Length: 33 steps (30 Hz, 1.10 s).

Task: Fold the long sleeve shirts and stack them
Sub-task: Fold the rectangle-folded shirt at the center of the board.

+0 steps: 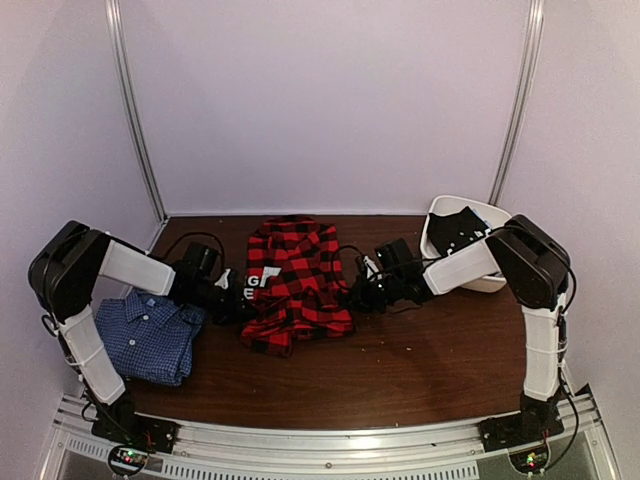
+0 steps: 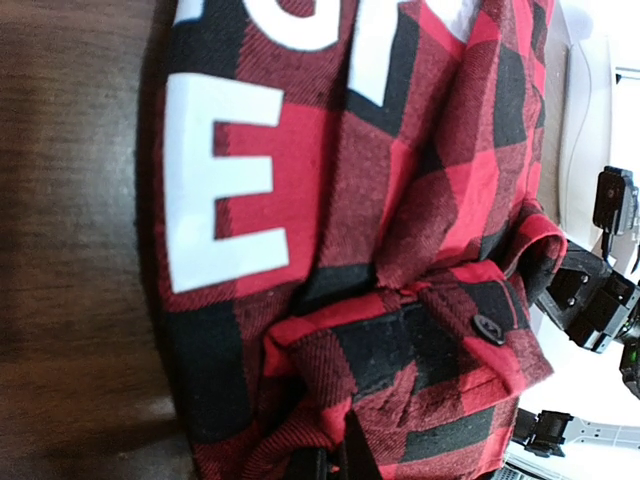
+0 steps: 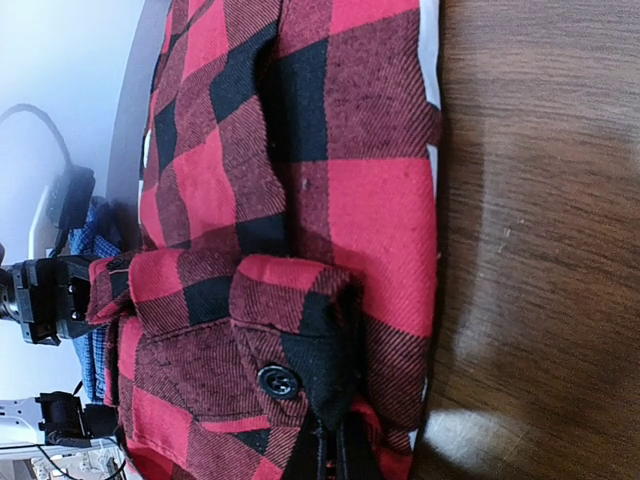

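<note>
Red-and-black buffalo-plaid flannel shirt lies part-folded at centre, my left gripper and right gripper apparently pinched tight on its 9 and 3 o'clock edges, while blue fine-check button-up shirt sits folded at 8 o'clock, final fold and stacking outstanding.

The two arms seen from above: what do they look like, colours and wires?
The left arm and right arm match: white tube-like links between bulky black joint housings. The left end effector and right end effector are black, with thin black cables looping nearby.
</note>
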{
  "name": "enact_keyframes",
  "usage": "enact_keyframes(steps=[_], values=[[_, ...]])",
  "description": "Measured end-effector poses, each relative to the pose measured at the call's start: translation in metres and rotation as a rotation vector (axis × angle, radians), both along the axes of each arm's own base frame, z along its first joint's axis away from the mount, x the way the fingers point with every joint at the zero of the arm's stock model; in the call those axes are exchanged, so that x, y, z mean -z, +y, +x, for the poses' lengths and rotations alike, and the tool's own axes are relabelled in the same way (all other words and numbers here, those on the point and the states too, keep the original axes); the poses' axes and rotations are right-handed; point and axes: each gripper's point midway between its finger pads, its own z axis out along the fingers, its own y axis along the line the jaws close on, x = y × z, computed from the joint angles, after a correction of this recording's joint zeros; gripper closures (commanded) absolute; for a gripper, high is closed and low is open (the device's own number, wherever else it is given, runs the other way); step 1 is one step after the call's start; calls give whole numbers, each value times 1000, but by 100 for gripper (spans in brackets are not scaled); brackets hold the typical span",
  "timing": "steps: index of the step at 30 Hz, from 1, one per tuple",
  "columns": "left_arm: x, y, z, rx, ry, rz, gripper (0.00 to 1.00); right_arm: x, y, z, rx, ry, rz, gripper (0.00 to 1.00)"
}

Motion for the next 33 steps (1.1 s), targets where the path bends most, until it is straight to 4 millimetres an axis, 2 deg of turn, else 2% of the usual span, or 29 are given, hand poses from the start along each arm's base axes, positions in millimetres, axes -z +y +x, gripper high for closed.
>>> enact_keyframes(steps=[6,9,12,15,18,22,26,33], values=[[2,-2,-7,4,-12,-5,100,1,3,-5,-17,-37,-24,100],[0,-5,-16,10,-20,1,98,1,1,-15,-24,-50,-43,100],[-2,-7,-22,15,-28,12,86,1,-2,-26,-30,-53,-62,92],[-6,-5,-23,8,-39,30,78,0,-3,-28,-34,-58,-76,82],[-12,-1,-21,0,-57,55,65,-5,-6,-29,-38,-69,-95,72],[-32,4,-17,3,-103,91,48,-18,-11,-31,-43,-94,-117,59],[-48,6,-12,19,-150,114,37,-33,-15,-33,-47,-122,-129,50],[-54,14,-26,46,-163,146,40,-52,-17,-41,-56,-163,-124,48]])
